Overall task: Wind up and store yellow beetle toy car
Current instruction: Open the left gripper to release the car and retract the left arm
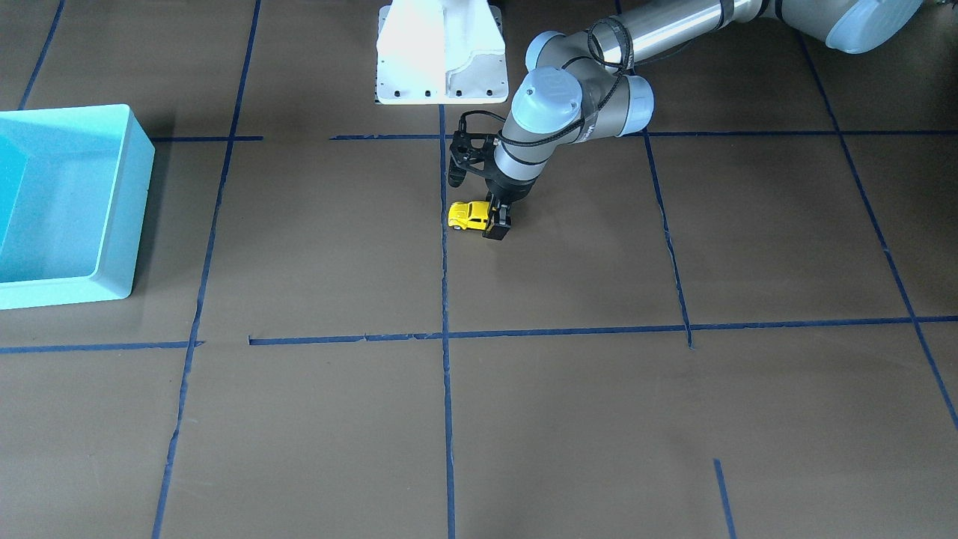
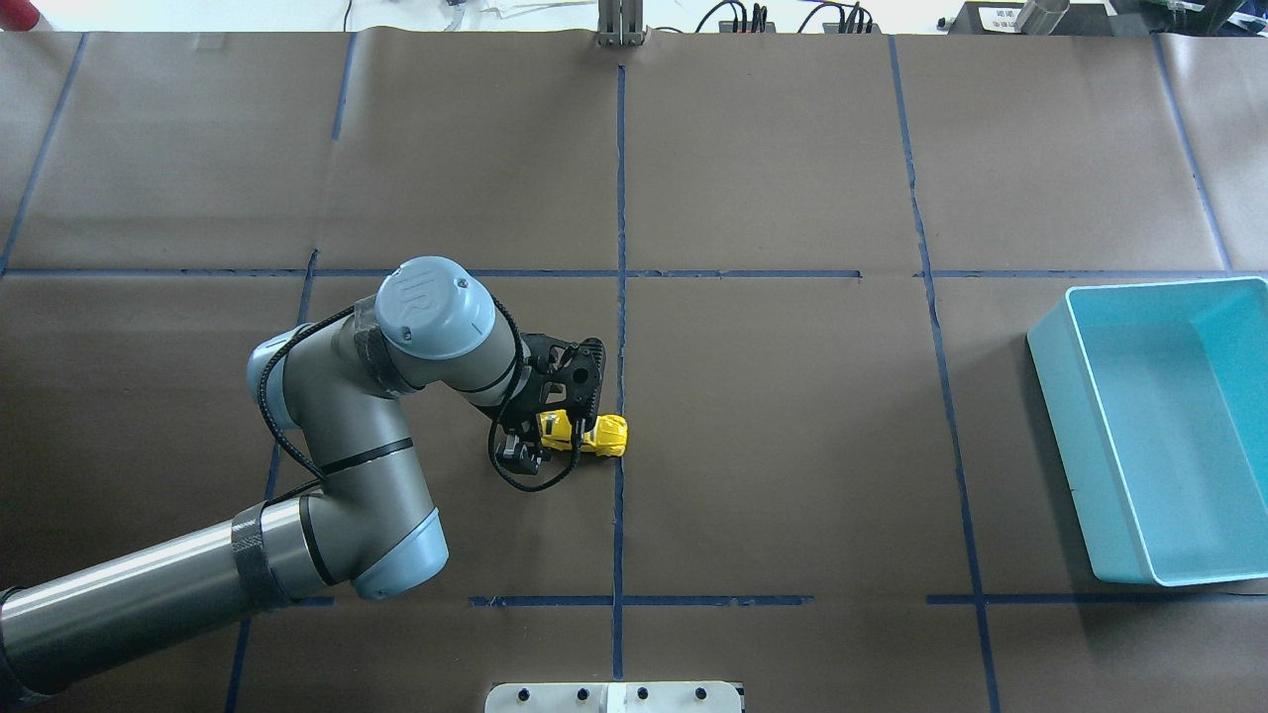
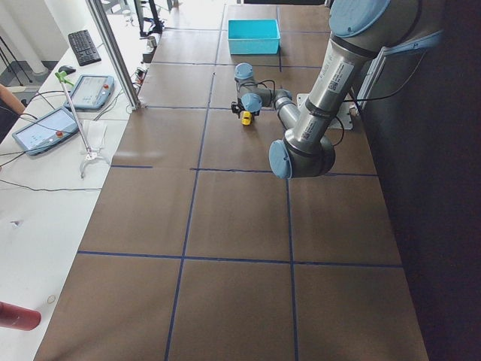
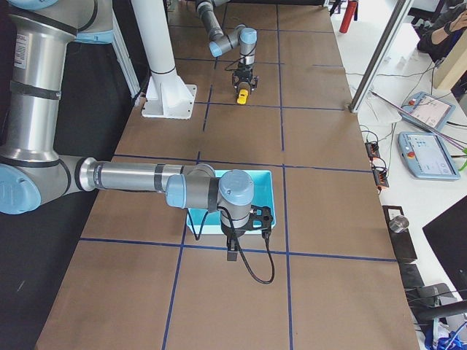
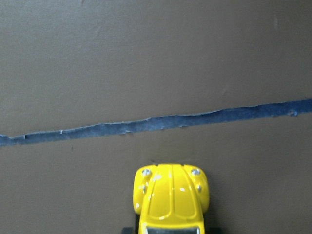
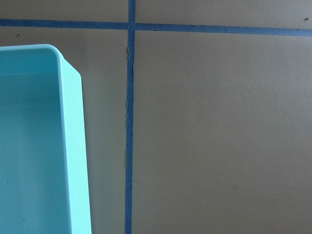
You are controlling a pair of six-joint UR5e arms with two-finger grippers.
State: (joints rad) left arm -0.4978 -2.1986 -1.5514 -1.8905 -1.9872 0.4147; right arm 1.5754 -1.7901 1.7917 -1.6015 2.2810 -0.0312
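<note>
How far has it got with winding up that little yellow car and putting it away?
Nothing looks finished yet. Under way: the left arm's jaws are opening around the rear of the car, which sits on the table near its middle. Whether it is wound, I cannot tell. Left to do: carrying it across into the bin, which looks empty.

Brown table (image 2: 792, 149), blue tape grid (image 2: 621, 198)

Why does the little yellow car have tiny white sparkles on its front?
Left wrist view: the yellow beetle toy car has a glossy hood that catches light as small glints. Front-facing view: the white robot base is washed out by glare; the turquoise bin throws a soft shadow.
</note>
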